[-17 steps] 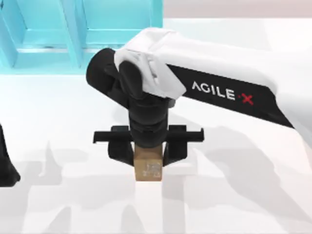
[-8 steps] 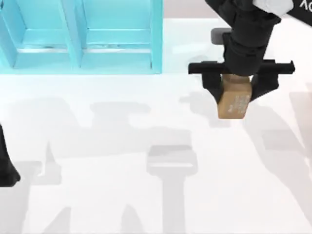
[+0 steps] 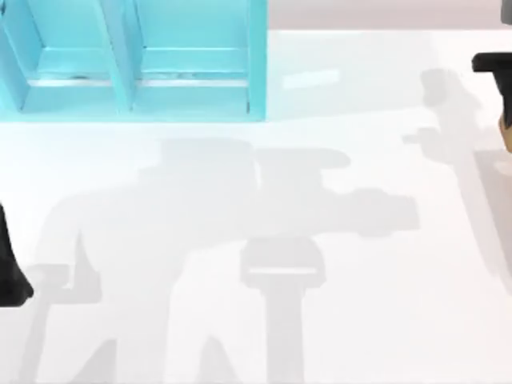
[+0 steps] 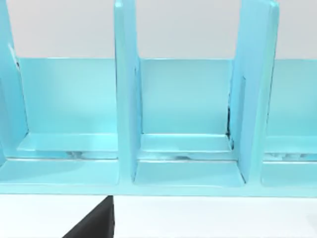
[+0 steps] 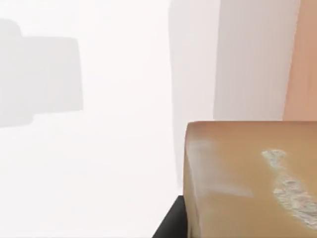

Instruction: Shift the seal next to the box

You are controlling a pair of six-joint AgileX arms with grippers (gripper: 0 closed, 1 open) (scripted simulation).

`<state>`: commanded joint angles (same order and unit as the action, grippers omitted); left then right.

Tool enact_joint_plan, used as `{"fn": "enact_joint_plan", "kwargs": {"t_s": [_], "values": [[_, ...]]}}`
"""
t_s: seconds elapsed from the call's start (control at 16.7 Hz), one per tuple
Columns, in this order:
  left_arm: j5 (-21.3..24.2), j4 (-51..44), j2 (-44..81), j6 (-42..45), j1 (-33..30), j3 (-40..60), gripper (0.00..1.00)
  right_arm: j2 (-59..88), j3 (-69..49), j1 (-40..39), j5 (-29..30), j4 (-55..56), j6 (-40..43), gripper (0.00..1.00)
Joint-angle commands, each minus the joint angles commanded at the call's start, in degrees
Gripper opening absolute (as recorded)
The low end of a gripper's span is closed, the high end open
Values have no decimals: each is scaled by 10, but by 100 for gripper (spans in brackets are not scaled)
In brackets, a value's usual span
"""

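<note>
The seal point(image 5: 247, 178) was a tan-brown block with rounded edges and white speckles, gripped in the right claw point(image 3: 498, 72) at the desk's point(image 3: 240, 240) right edge. Left arm point(image 3: 10, 268) sat parked left.

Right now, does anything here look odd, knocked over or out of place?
Nothing looks spilled or damaged. The one oddity: the seal, held by the right gripper, sits at the table's far right edge, well away from the blue box at upper left. The left arm is parked at left.
</note>
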<state>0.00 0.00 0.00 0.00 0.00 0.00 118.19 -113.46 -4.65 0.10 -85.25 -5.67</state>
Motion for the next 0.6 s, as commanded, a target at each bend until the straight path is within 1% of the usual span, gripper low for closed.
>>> {"fn": "enact_joint_plan", "kwargs": {"t_s": [0.36, 0.6], "values": [[0, 0, 0, 0, 0, 0, 100, 0, 2, 4, 1, 1, 5, 0], [0, 0, 0, 0, 0, 0, 100, -5, 55, 4, 0, 51, 5, 0]]}}
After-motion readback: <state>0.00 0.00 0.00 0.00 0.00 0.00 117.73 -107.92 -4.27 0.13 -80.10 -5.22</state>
